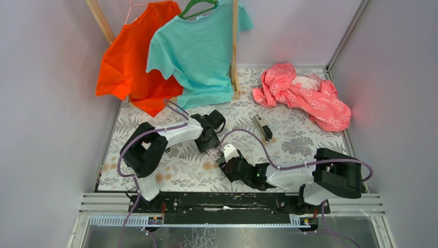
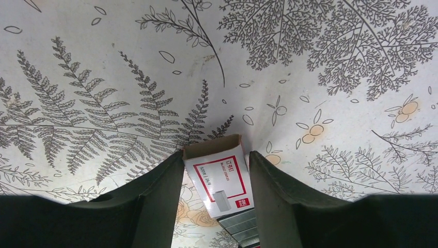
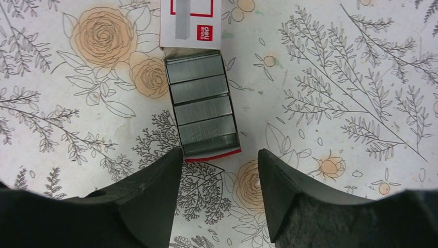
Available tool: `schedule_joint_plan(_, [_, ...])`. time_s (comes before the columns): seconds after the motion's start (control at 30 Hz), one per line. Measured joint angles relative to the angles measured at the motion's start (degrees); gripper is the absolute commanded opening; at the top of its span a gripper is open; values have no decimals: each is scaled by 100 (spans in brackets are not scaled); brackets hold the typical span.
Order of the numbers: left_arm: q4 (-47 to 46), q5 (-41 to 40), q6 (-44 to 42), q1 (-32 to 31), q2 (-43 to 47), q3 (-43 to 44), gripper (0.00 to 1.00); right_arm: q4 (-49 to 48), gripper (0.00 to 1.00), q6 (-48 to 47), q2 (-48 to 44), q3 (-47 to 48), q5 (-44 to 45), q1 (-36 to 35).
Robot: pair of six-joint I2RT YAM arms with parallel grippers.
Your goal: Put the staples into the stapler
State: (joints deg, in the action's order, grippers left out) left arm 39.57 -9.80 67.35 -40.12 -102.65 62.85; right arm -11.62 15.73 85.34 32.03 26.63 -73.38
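Note:
The staples box lies between my two grippers near the table's middle (image 1: 214, 153). Its white sleeve with red print (image 2: 219, 178) sits between my left gripper's (image 2: 216, 155) fingers, which are open beside it. The red tray is slid out of the sleeve and holds several grey staple strips (image 3: 203, 111). My right gripper (image 3: 219, 152) is open and empty, with its fingertips just short of the tray's near end. The stapler (image 1: 263, 127), dark with a pale top, lies shut on the table to the right of and behind both grippers.
A pink patterned garment (image 1: 304, 95) lies crumpled at the back right. An orange shirt (image 1: 131, 62) and a teal shirt (image 1: 199, 51) hang from a wooden rack at the back. Grey walls bound the floral tablecloth (image 1: 310, 139).

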Motion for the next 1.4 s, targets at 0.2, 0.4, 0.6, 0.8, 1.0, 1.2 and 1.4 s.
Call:
schedule_joint_plan(0.2, [-81, 20, -15, 7, 17, 9, 67, 61, 68, 2, -2, 0, 256, -2])
schedule_joint_plan(0.4, [-282, -219, -87, 140, 42, 9, 73, 129, 74, 0, -103, -90, 564, -2])
schedule_joint_plan(0.6, [-363, -448, -251, 205, 90, -17, 81, 166, 75, -2, -140, -129, 741, 138])
schedule_joint_plan(0.8, [-363, -579, -437, 280, 538, -168, 89, 162, 75, -4, -140, -127, 723, 647])
schedule_joint_plan(1.0, [-289, -693, -632, 409, 1307, -278, 93, 170, 77, -96, -140, -114, 715, 852])
schedule_joint_plan(1.2, [9, -870, -772, 509, 2234, -527, 100, 302, 85, -192, -481, -127, 660, 855])
schedule_joint_plan(1.4, [599, -1021, -778, 894, 3298, -1082, 100, 280, 93, -334, -1176, -313, 656, 855])
